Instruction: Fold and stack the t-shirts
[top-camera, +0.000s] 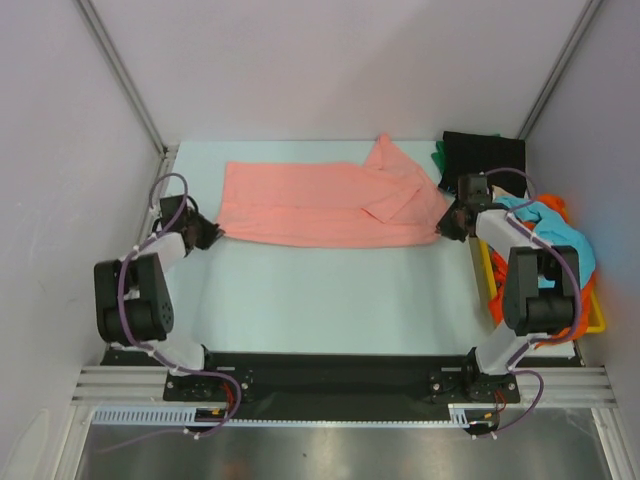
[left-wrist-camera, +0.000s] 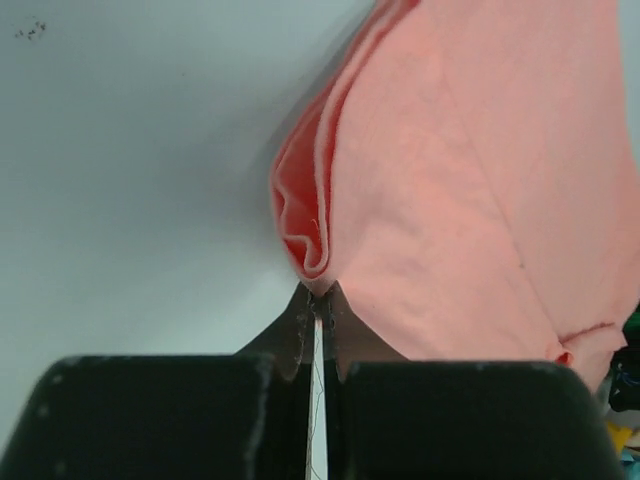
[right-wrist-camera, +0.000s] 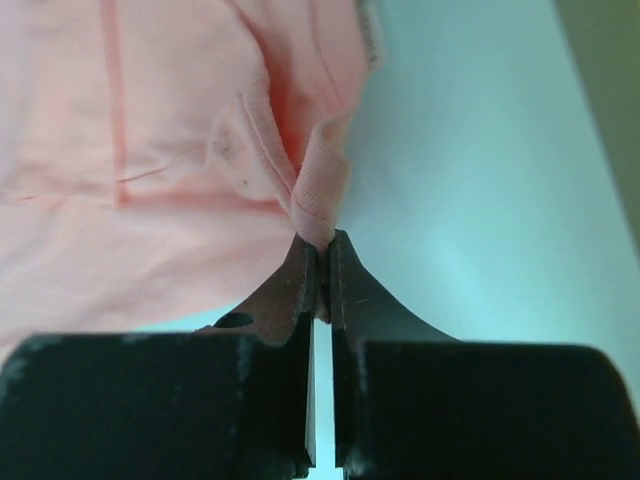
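**Salmon pink t-shirt pinched at both ends**

The counter (top-camera: 320, 290) is hemmed by pale walls (top-camera: 70, 120) at 9, 12 and 3 o'clock. A broad bare stretch is left open at 6 o'clock of the salmon pink t-shirt (top-camera: 320, 205), between the two arms. At 12 o'clock only a narrow strip of surface is seen beyond the cloth, and one raised flap of the shirt nearly reaches the far edge. The 3 o'clock side is crowded. A black t-shirt (top-camera: 485, 155) and a green t-shirt (top-camera: 438, 157) are piled at 1 o'clock. A turquoise t-shirt (top-camera: 545, 225) and an orange t-shirt (top-camera: 497, 298) are heaped on the yellow tray (top-camera: 595, 322) beside the right arm.

The salmon pink t-shirt is spread lengthwise from 9 to 3 o'clock across the far half of the counter. It is folded over itself, with creases toward its 3 o'clock end. Its 8 o'clock corner is met by the left end effector (top-camera: 212, 232), and its 4 o'clock corner by the right end effector (top-camera: 443, 226).

In the left wrist view, the left end effector (left-wrist-camera: 318, 300) is seen closed to a sliver, with a bunched fold of pink cloth nipped at its tips. In the right wrist view, the right end effector (right-wrist-camera: 322, 250) is likewise drawn almost together, and a hemmed edge of the same shirt is clamped between its tips.
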